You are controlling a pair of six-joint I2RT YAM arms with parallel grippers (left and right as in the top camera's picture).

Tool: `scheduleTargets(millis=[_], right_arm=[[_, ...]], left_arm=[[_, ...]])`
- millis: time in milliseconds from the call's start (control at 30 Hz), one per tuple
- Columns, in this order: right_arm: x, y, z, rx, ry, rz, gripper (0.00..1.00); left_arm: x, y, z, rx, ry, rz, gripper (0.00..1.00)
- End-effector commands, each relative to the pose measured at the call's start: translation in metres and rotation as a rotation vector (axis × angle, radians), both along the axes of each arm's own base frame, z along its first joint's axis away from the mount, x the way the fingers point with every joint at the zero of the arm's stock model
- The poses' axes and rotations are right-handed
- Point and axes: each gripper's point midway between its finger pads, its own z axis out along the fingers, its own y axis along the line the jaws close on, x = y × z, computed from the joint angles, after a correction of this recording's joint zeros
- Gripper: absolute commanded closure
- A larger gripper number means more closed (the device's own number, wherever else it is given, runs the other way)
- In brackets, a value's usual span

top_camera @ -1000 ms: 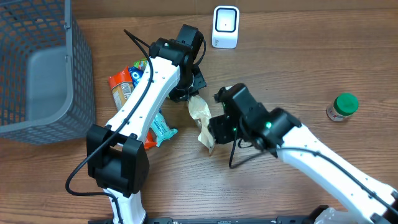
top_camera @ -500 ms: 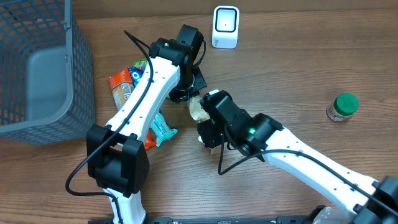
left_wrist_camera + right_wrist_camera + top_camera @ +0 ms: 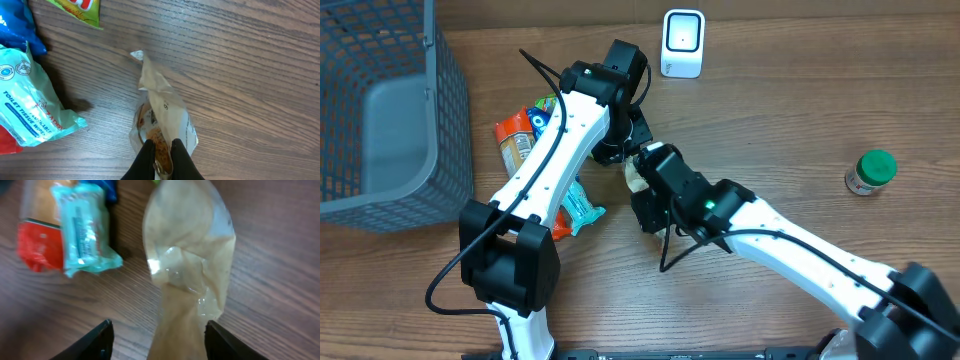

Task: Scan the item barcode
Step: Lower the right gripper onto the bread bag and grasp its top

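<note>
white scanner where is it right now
In the overhead view the white scanner stands at the far edge of the table near the middle, just beyond the left arm wrist, well left of the green-capped jar.

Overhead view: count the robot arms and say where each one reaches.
2. The left arm stretches from the near edge past the packet pile to the clear pouch; the right arm comes from the lower right to the same pouch. None appears hidden.
</note>
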Motion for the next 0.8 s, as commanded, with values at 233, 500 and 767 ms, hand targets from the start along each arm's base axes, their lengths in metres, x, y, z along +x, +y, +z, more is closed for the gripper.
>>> scheduleTargets(millis=[233,500,767], right_arm=[[0.015,-0.006,-0.016,-0.013,0.040,-0.088,0.96],[0.019,-0.013,-0.013,0.120,0.186,-0.104,0.96],[0.021,-0.030,-0.008,0.236,0.345,-0.144,0.96]], left_arm=[[-0.003,-0.002,0.017,-0.020,-0.028,-0.003,0.96],[-0.002,-0.002,0.017,-0.016,-0.030,-0.007,0.94],[0.003,0.010,0.017,-0.010,-0.034,0.015,0.77]])
